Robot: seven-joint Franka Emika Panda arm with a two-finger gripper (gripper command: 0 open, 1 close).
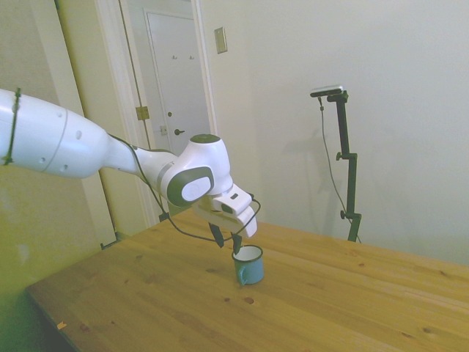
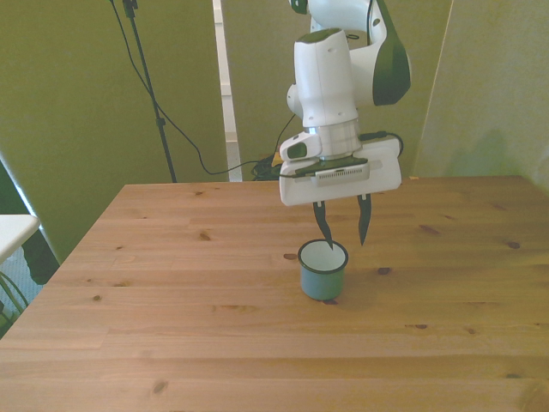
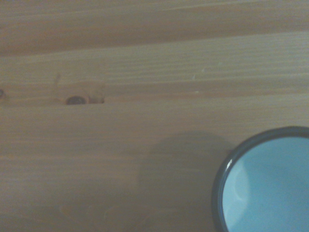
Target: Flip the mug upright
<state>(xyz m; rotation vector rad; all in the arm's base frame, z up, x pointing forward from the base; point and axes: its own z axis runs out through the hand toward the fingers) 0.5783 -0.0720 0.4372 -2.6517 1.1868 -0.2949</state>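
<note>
Near the middle of the table point(image 2: 171, 257), a bit toward its far edge, the mug point(image 2: 323, 271) stands upright on its base, mouth up, white inside showing. Dark thin rim is level in both the side and front views, no tilt. Handle not clearly visible from the front view; in the side view a small loop seems to sit on the near-left of the body, hard to be sure.

End effector point(image 2: 341, 227) hangs just above the mug's rim, fingers spread apart, released, holding nothing. One fingertip is over the mug's mouth or just behind its rim, the other just outside the rim on the front view's right; looks like they straddle the wall on that side, but touching or not can't be told. Side view shows the fingertips right at rim height or barely above.

Wrist view: only a slice of the mug point(image 3: 270, 188), rim and pale inside, plus bare planks and a dark knot point(image 3: 76, 100). Mug's shadow falls on the wood beside it.

Judgement: the mug already sits as the task wants, so the flip looks done. The spread fingers over the rim fit a let-go after setting it down by the wall. What's left is likely a straight lift clear; a sideways drift could clip the rim and tip it.
</note>
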